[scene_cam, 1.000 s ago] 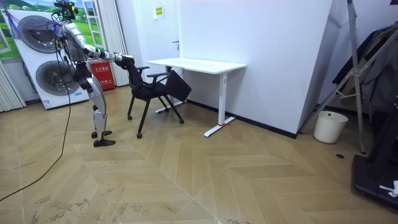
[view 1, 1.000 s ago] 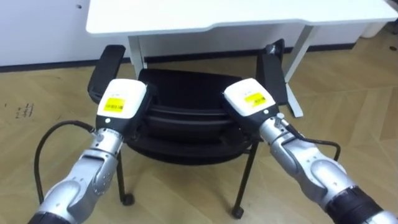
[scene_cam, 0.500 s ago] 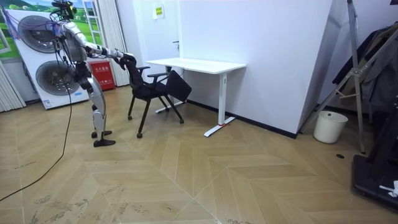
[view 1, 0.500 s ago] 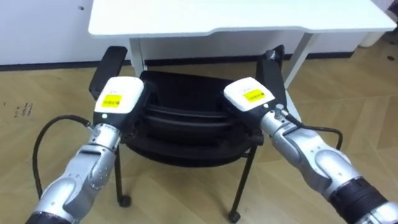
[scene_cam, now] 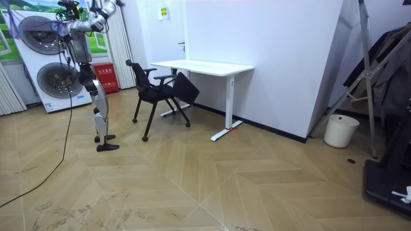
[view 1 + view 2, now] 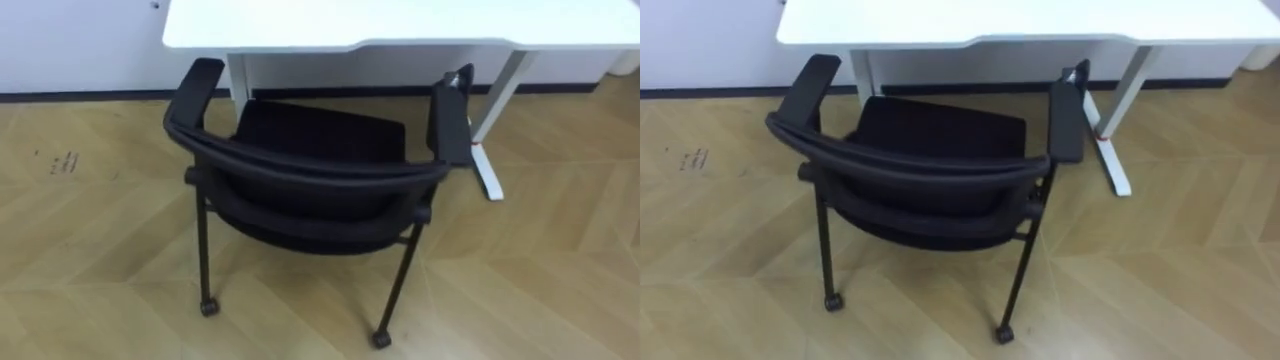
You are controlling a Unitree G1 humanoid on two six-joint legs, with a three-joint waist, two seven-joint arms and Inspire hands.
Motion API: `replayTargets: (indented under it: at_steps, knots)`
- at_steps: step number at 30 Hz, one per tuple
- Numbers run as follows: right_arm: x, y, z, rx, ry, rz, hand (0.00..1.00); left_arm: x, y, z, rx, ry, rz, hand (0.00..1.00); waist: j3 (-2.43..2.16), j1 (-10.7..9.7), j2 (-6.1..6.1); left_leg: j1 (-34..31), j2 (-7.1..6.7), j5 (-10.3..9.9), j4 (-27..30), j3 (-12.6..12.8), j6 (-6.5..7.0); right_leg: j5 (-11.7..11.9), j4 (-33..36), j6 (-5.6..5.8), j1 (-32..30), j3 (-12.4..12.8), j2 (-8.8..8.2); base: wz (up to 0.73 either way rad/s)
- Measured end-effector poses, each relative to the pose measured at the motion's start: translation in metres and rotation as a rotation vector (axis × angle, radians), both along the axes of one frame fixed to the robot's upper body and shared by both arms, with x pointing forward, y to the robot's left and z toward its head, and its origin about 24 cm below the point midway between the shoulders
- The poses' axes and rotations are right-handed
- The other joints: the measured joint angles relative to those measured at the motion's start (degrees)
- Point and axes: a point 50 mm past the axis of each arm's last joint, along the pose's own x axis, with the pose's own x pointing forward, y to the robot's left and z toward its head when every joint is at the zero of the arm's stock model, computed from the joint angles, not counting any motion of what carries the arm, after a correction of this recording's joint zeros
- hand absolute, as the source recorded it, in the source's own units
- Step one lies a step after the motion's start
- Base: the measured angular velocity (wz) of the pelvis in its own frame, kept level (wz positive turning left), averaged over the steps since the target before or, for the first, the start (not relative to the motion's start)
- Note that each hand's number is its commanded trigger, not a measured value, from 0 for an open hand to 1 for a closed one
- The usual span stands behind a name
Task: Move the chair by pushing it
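1. In the room view the robot stands upright on the wooden floor [image 6: 90,250], facing the chair, with stacked washing machines [image 5: 46,58] and a red box [image 5: 103,77] behind it
2. Both its arms are lifted: the right hand [image 5: 108,6] and the left hand [image 5: 97,5] sit up at head height, well apart from the chair and touching nothing. They are too small there to tell whether either hand is open or closed
3. The black chair [image 6: 310,190] stands on the floor between the robot and the worktop, with its back toward the robot
4. Nearest are its two rear wheels, one at the left [image 6: 208,307] and one at the right [image 6: 381,339], both on the floor under thin black legs
5. Above them the curved backrest runs across the view at a slight slant, its left end a little farther away than its right
6. Beyond the backrest lies the dark seat [image 6: 320,128], with one armrest [image 6: 192,92] on the left and another [image 6: 450,122] on the right, both pointing toward the worktop
7. The front of the seat and the armrest tips reach the near edge of the white worktop [image 6: 400,25]
8. The worktop's white foot [image 6: 487,170] rests on the floor just right of the chair
9. Behind the worktop is a white wall [image 5: 276,58], and farther along it a pale bin [image 5: 338,130] stands on the floor
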Motion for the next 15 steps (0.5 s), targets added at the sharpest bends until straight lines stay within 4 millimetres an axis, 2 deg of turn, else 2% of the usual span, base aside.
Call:
replayTargets:
  at_steps: [1,2,3,4,5,7,9,11,13,15]
  knots:
    - [-0.029,-0.01,0.021,0.029,-0.102,0.0,0.0,-0.022,0.006,0.021,-0.022,-0.093,0.002,0.0,-0.33,-0.65,-0.04,-0.12,0.02,0.0,0.0,0.54,0.0,-0.02,-0.05,0.03,-0.08,0.48,-0.01,0.0]
    - [-0.054,-0.019,0.038,0.064,-0.195,-0.003,0.0,-0.046,0.011,0.038,-0.044,-0.18,0.014,0.0,-0.47,-0.49,0.04,-0.01,0.13,0.0,0.01,1.61,0.0,-0.02,-0.09,0.05,-0.1,1.21,0.07,-0.1]
    - [-0.066,-0.023,0.044,0.078,-0.237,-0.002,0.0,-0.056,0.016,0.044,-0.055,-0.212,0.033,0.0,-0.68,-1.06,0.04,0.03,0.12,0.0,0.05,1.85,0.0,-0.02,-0.22,0.05,-0.14,1.55,0.08,-0.11]
    - [-0.086,-0.027,0.054,0.104,-0.306,0.002,0.0,-0.074,0.026,0.052,-0.087,-0.266,0.064,0.0,-1.88,-2.39,0.43,-0.54,-0.04,-0.01,0.16,1.9,-0.01,0.02,-1.02,0.11,-0.23,1.24,0.02,-0.03]
    - [-0.107,-0.03,0.063,0.12,-0.373,0.007,0.0,-0.088,0.037,0.056,-0.145,-0.306,0.066,0.0,-2.28,-3.24,1.09,-0.36,-0.08,-0.01,0.14,2.17,-0.01,0.02,-0.91,0.12,-0.09,1.58,-0.07,0.04]
    - [-0.129,-0.036,0.07,0.156,-0.451,0.026,0.0,-0.102,0.054,0.058,-0.232,-0.342,0.073,0.0,-2.84,-3.42,1.97,0.28,-0.04,-0.01,0.02,3.07,-0.01,0.02,-0.89,0.12,0.15,2.26,-0.1,-0.22]
    - [-0.147,-0.051,0.075,0.228,-0.51,0.03,0.0,-0.113,0.068,0.058,-0.298,-0.365,0.093,0.0,-2.93,-3.52,2.32,1.22,0.02,-0.01,-0.07,4.02,0.0,-0.03,-0.94,0.2,0.37,3.38,-0.09,-0.44]
    - [-0.161,-0.074,0.076,0.352,-0.552,0.043,0.0,-0.123,0.087,0.052,-0.396,-0.393,0.09,0.0,-3.25,-4.06,2.9,1.69,0.13,-0.03,-0.21,4.93,0.0,-0.06,-0.91,0.25,0.7,4.77,0.02,-0.24]
    - [-0.167,-0.092,0.073,0.445,-0.581,0.059,0.0,-0.13,0.107,0.041,-0.486,-0.399,0.122,0.0,-3.35,-5.06,3.09,2.53,0.19,-0.02,-1.21,5.73,0.0,-0.3,-0.89,0.64,0.86,4.87,0.06,-0.18]
    - [-0.17,-0.111,0.067,0.539,-0.617,0.056,0.0,-0.135,0.128,0.026,-0.591,-0.407,0.164,0.0,-3.51,-5.82,3.84,3.27,0.37,-0.03,-2.1,6.34,-0.01,-0.33,-0.94,0.68,0.96,5.29,0.31,-0.15]
